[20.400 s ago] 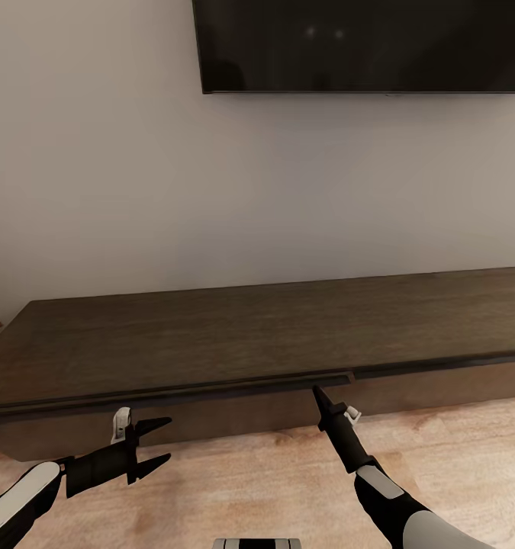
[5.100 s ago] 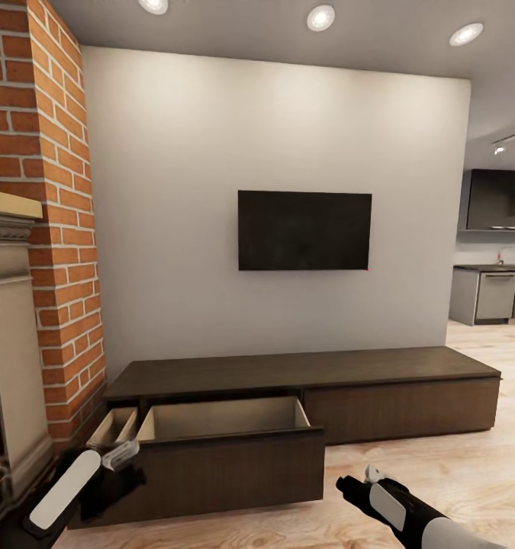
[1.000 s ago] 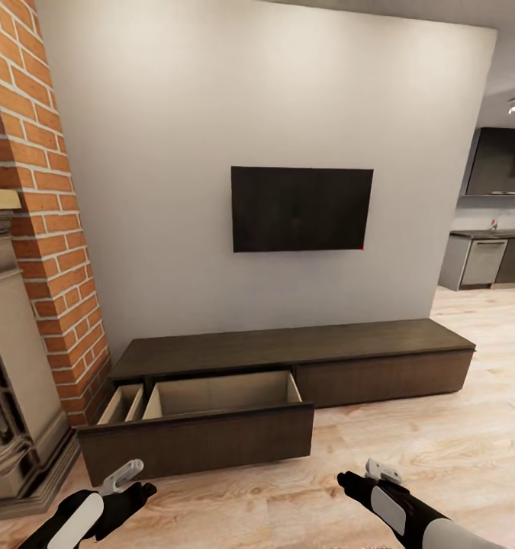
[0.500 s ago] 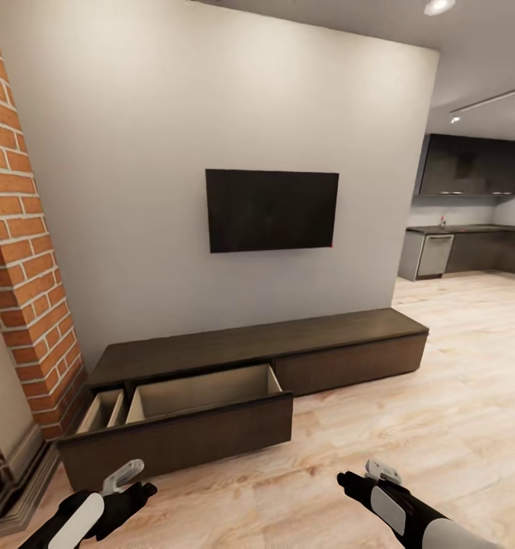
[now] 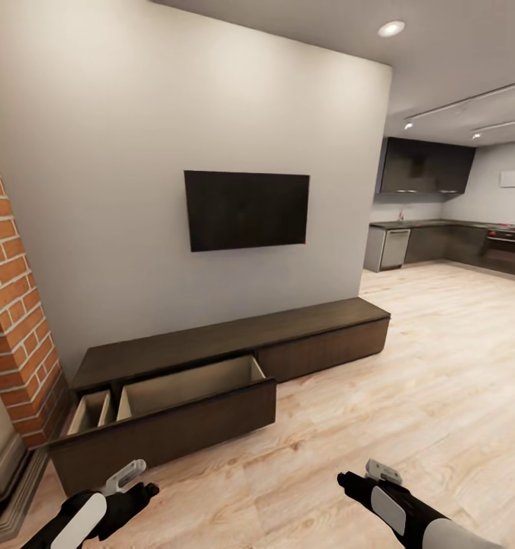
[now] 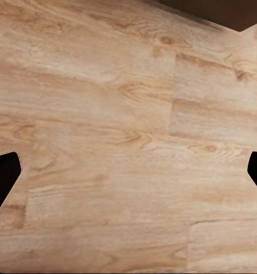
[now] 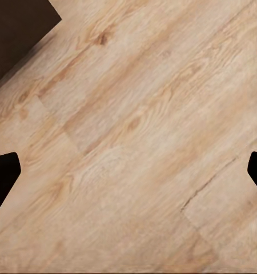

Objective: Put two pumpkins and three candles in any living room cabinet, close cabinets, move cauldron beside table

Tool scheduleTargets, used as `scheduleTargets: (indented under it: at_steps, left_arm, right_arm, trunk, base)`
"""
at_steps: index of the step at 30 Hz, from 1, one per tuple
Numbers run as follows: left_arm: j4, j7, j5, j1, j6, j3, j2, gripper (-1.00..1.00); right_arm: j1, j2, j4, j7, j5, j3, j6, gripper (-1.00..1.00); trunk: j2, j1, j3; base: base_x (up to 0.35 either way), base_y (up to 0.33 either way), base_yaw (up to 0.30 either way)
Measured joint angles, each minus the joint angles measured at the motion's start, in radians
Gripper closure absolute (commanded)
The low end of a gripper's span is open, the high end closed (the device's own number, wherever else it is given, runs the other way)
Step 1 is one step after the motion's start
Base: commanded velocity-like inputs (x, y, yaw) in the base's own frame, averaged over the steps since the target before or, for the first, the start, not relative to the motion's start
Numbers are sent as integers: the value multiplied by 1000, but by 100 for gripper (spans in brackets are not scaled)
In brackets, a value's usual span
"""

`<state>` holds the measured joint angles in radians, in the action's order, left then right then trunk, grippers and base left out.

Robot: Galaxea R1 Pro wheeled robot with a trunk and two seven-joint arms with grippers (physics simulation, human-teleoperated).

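- The long, low dark-brown wood cabinet (image 5: 234, 347) stands against the grey wall ahead of my left tool (image 5: 139, 494), its wide left drawer (image 5: 173, 415) pulled out and bare inside.
- A black flat screen (image 5: 246, 209) hangs on the wall above it; a red brick column (image 5: 13, 305) rises ahead and outward of my left tool.
- Pale wood plank floor (image 5: 410, 366) runs open ahead of my right tool (image 5: 347, 482) toward the dark kitchen cupboards (image 5: 425, 166).
- Both tools hang low over the floor with fingers spread apart, holding nothing.
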<state>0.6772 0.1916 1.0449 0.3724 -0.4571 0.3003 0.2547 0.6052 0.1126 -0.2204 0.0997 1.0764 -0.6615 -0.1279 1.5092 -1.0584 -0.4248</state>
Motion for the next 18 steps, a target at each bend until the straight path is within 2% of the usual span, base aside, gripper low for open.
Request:
scheduleTargets:
  at_steps: [9,11,18]
  left_arm:
    - [0,0,0,0,0,4,-4,-100]
    - [0,1,0,0,0,3,-4,-100]
    - [0,0,0,0,0,3,-4,-100]
  right_arm:
    - [0,0,1,0,0,1,-3,-100]
    - [0,0,1,0,0,1,-3,-100]
    - [0,0,1,0,0,1,-3,-100]
  trunk:
    - [-63,35,18]
    - [-77,42,22]
    - [-77,43,13]
  base:
    - [-295,83,-216]
    - [-104,9,-216]
    - [-20,2,-216]
